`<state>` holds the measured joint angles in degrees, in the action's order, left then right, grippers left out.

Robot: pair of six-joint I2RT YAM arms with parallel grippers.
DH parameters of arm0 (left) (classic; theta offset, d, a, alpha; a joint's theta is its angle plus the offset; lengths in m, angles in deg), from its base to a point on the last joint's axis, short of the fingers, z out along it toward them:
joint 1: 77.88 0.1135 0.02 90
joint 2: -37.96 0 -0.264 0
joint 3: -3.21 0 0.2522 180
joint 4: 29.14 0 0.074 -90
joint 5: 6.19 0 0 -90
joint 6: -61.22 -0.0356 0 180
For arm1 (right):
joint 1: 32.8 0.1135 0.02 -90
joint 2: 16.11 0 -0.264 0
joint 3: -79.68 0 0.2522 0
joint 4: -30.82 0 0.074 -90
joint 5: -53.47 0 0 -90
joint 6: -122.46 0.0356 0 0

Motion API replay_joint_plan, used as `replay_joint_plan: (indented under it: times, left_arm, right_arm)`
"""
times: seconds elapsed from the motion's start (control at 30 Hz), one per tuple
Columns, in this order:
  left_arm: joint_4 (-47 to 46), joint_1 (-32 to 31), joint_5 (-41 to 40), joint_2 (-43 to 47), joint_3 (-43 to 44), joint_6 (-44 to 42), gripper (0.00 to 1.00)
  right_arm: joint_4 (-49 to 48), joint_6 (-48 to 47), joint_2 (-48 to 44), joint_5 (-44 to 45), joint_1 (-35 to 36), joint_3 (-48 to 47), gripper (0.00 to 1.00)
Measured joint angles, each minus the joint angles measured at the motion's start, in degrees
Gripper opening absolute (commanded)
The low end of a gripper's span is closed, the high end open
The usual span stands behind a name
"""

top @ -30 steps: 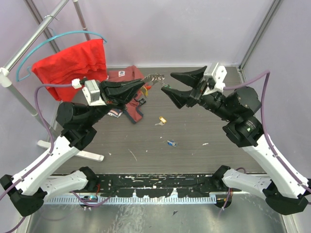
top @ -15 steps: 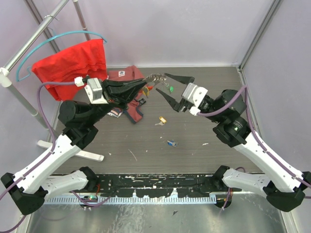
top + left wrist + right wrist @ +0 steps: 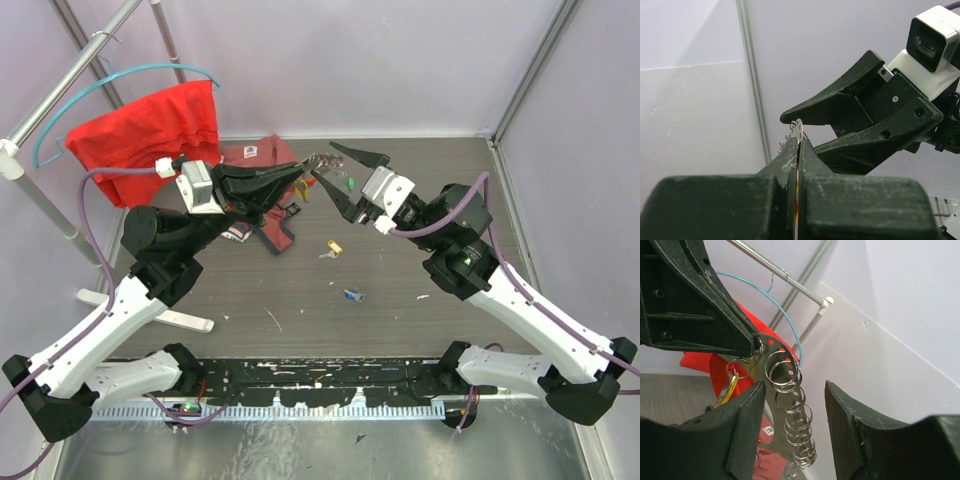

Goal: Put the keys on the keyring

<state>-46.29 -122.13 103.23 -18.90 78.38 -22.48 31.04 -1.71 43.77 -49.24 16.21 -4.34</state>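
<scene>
The keyring (image 3: pixel 322 160) is a flat silvery plate carrying a row of split rings (image 3: pixel 790 390), held in the air. My left gripper (image 3: pixel 298 174) is shut on its edge, and the plate's tip (image 3: pixel 798 129) pokes out past the closed fingertips (image 3: pixel 807 147). A yellow key (image 3: pixel 729 387) hangs from a ring beside the left fingers (image 3: pixel 715 315). My right gripper (image 3: pixel 323 160) is open, one finger on each side of the rings and touching none. On the table lie a gold key (image 3: pixel 333 247) and a blue key (image 3: pixel 353 295).
A red cloth (image 3: pixel 150 125) hangs on a teal hanger from the rack at the back left. A dark red garment (image 3: pixel 262 158) lies on the table under the left gripper. A small white scrap (image 3: pixel 423 297) lies to the right of the blue key.
My right gripper has swung left and closer, from beside the keyring to straddling its rings, with the jaws narrowing slightly. The left gripper and keyring have barely moved.
</scene>
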Motion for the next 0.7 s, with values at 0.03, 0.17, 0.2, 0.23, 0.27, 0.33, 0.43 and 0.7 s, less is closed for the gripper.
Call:
replay_joint_plan:
  times: [0.03, 0.17, 0.2, 0.23, 0.27, 0.33, 0.43, 0.7]
  left_arm:
    - [0.0, 0.0, 0.0, 0.0, 0.0, 0.0, 0.00]
    - [0.0, 0.0, 0.2, 0.0, 0.0, 0.0, 0.00]
    - [0.0, 0.0, 0.2, 0.0, 0.0, 0.0, 0.00]
    - [0.0, 0.0, 0.2, 0.0, 0.0, 0.0, 0.00]
    - [0.0, 0.0, 0.2, 0.0, 0.0, 0.0, 0.00]
    - [0.0, 0.0, 0.2, 0.0, 0.0, 0.0, 0.00]
    - [0.0, 0.0, 0.2, 0.0, 0.0, 0.0, 0.00]
    - [0.0, 0.0, 0.2, 0.0, 0.0, 0.0, 0.00]
  right_arm:
    - [-0.1, 0.0, 0.2, 0.1, 0.0, 0.0, 0.55]
    - [-0.2, 0.1, 0.9, 0.7, 0.1, 0.0, 0.52]
    - [-0.2, 0.2, 1.0, 0.9, 0.1, 0.0, 0.52]
    - [-0.2, 0.3, 1.1, 1.1, 0.1, 0.0, 0.51]
    - [-0.3, 0.4, 1.1, 1.2, 0.1, 0.0, 0.50]
    - [-0.7, 0.7, 1.1, 1.4, 0.2, 0.0, 0.49]
    - [-1.3, 1.3, 1.1, 1.6, 0.3, 0.0, 0.49]
    - [-2.4, 2.6, 1.1, 1.6, 0.4, 0.0, 0.47]
